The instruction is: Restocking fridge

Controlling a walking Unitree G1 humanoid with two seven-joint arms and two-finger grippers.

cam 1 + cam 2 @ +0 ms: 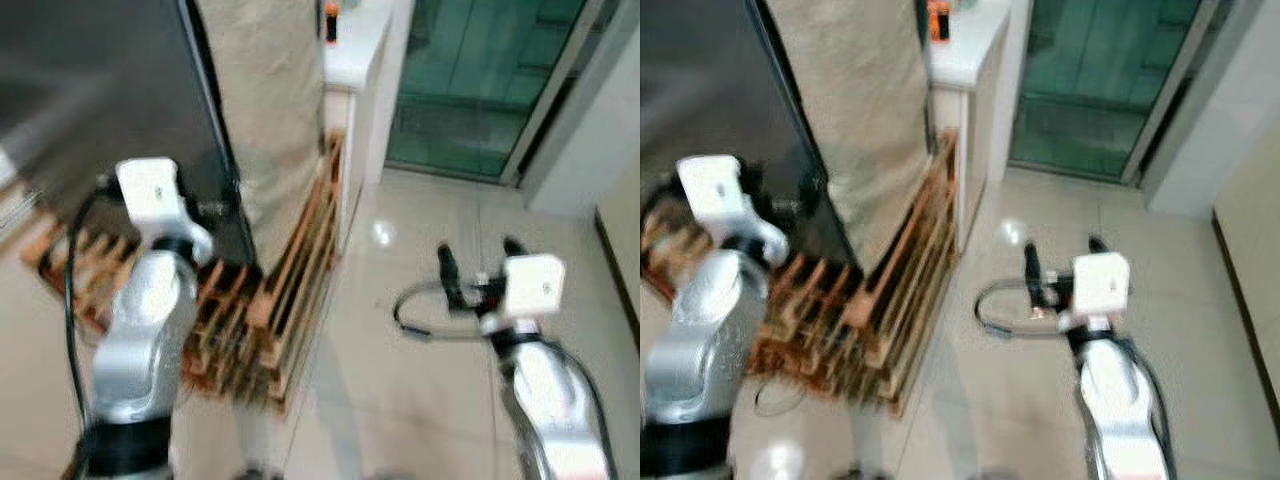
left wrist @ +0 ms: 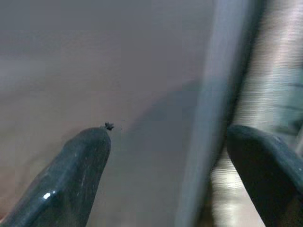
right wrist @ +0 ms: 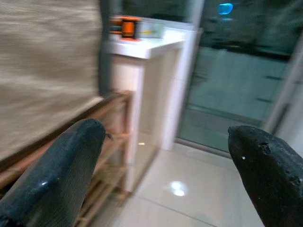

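Left gripper (image 2: 165,175): two black fingers spread wide, nothing between them, tips close against the tall dark grey fridge door (image 1: 100,90). In the wrist view one finger (image 2: 71,179) lies over the flat grey face, the other beyond the door's pale vertical edge. In the head views the left arm's white wrist block sits at centre left of the frame, pressed up near the door's lower right corner; the fingers themselves are hidden there.

Right gripper (image 1: 477,268): fingers wide apart, empty, held in the air over the glossy beige tiled floor (image 1: 420,380) at lower right of the frame. A loop of black cable (image 1: 420,315) curls off its left side.

Fridge fills the upper left of the frame. Just right of it hangs a beige woven cloth (image 1: 265,110). Beneath both lies a slatted orange-brown wooden pallet (image 1: 270,310), lower centre left.

Upper centre: white counter unit (image 1: 360,60) with a small orange object (image 1: 331,20) on top, too blurred to identify. Upper right: green-tinted glass door (image 1: 480,70) in a pale frame.

All views are somewhat blurred.
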